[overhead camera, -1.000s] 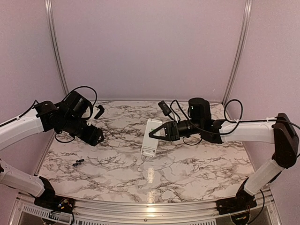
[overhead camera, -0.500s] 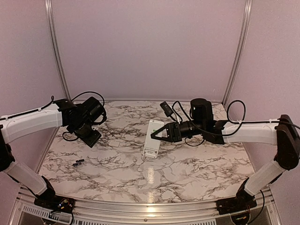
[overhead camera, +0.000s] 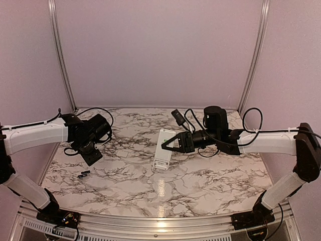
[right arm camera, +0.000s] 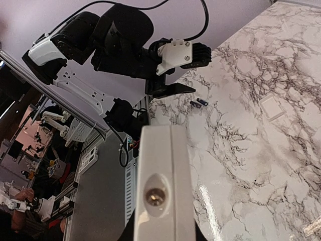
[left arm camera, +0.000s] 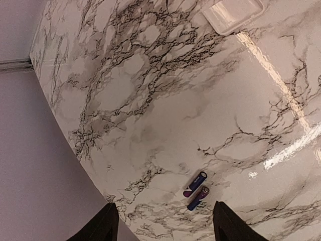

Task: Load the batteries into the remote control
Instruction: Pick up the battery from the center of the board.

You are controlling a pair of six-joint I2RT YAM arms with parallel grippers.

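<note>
Two dark batteries [left arm camera: 196, 190] lie side by side on the marble table [overhead camera: 125, 186] near its left edge, small in the top view [overhead camera: 84, 174]. My left gripper [left arm camera: 165, 228] hovers above them, open, nothing between its fingers; from above it hangs just up and right of them [overhead camera: 92, 155]. The white remote control [overhead camera: 164, 140] is held tilted over the table's middle, with my right gripper [overhead camera: 173, 143] shut on it. In the right wrist view its end face [right arm camera: 159, 191] fills the lower centre, and the batteries [right arm camera: 199, 103] show far off.
A small flat white panel [overhead camera: 160, 162] lies on the table beyond the held remote, also seen as a panel [left arm camera: 232, 12] and as a panel [right arm camera: 273, 107] in the wrist views. The table's left rim [left arm camera: 75, 165] runs close beside the batteries.
My left arm has swung down and forward, bringing its gripper from the back left to just above the batteries. The right arm with the remote has barely shifted.
</note>
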